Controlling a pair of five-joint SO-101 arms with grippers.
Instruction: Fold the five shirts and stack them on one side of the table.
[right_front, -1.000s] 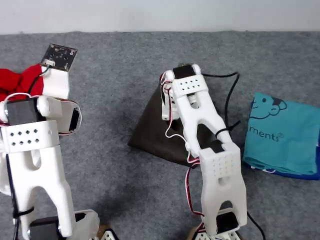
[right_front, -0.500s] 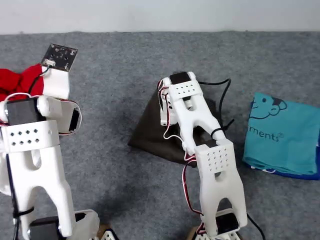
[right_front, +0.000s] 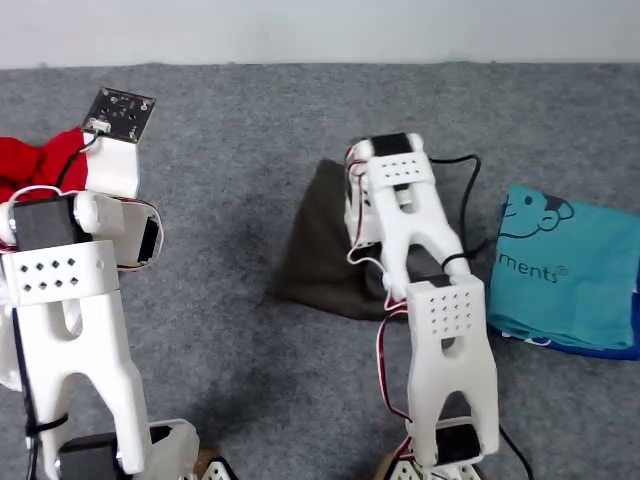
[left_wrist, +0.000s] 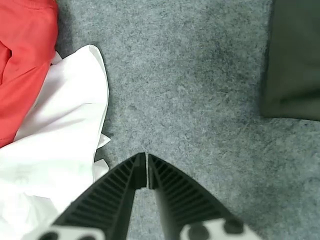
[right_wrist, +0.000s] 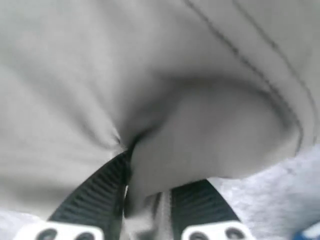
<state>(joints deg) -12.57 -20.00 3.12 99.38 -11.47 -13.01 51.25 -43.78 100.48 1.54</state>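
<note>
Dark brown cotton shirt lies bunched at the middle of the grey felt counter, and my right hand is clamped on a fold of it, cloth pinched between the black fingers. My left hand hangs closed and empty above bare felt, beside a crumpled white shirt and a red shirt. A folded teal shirt sits to the right.

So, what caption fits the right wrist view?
Right tool shut on a fold of the dark shirt above the grey table.
</note>
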